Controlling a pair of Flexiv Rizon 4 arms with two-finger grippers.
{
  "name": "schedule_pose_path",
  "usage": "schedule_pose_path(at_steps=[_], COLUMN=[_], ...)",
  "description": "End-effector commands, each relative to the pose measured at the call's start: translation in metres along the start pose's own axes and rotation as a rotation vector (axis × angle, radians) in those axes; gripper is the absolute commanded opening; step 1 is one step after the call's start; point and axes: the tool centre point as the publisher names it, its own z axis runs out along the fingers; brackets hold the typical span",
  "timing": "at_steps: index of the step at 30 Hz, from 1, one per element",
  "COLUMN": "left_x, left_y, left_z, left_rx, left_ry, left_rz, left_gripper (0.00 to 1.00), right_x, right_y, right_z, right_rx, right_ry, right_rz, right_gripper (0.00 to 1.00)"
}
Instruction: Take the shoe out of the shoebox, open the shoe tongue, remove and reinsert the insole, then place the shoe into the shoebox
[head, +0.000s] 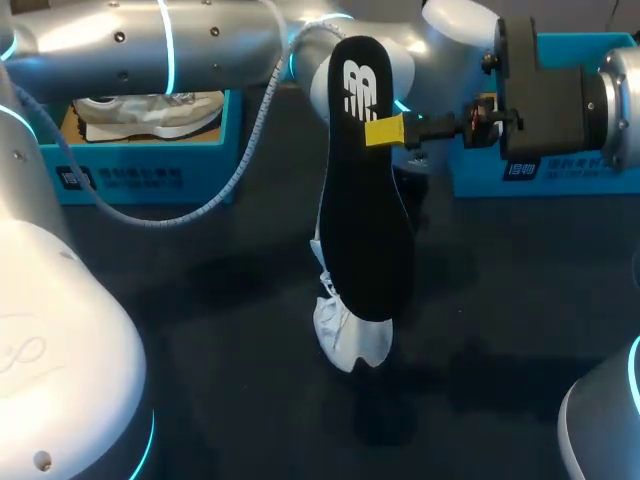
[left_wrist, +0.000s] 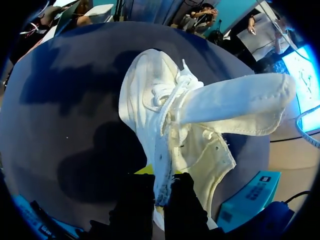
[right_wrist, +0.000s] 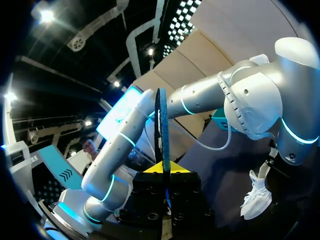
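Right claw (head: 386, 131) pinches the insole (head: 365, 200); left claw (left_wrist: 158, 192) grips the shoe (left_wrist: 165, 125). The bendy insole may miss the shoe.

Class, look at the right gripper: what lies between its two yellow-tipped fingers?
The black insole lies there, clamped edge-on between the fingers of the right gripper. The right wrist view shows this best, and the head view agrees.

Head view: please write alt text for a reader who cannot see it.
The right gripper holds a black insole over the dark table, partly covering a white shoe. A blue shoebox at the far left holds another white shoe.
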Motion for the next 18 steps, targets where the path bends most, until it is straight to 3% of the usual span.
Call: schedule_pose_path(at_steps=[1, 14, 15, 16, 17, 18], left_x=[-0.005, -0.017, -0.017, -0.016, -0.015, -0.013], left_y=[-0.003, -0.004, -0.003, -0.003, -0.003, -0.004], left_z=[0.006, 0.028, 0.028, 0.028, 0.027, 0.025], left_rx=[0.001, 0.047, 0.049, 0.052, 0.054, 0.057], left_ry=[0.018, 0.060, 0.061, 0.061, 0.058, 0.051], left_rz=[0.008, 0.023, 0.025, 0.029, 0.031, 0.032], left_gripper=[0.00, 0.00, 0.16, 0.40, 0.49, 1.00], right_x=[0.000, 0.000, 0.000, 0.000, 0.000, 0.000], right_y=[0.000, 0.000, 0.000, 0.000, 0.000, 0.000], right_z=[0.003, 0.003, 0.003, 0.003, 0.003, 0.003], right_rx=[0.000, 0.000, 0.000, 0.000, 0.000, 0.000], right_ry=[-0.003, -0.003, -0.003, -0.003, -0.003, -0.003], right_rz=[0.002, 0.002, 0.002, 0.002, 0.002, 0.002], right_gripper=[0.00, 0.00, 0.00, 0.00, 0.00, 0.00])
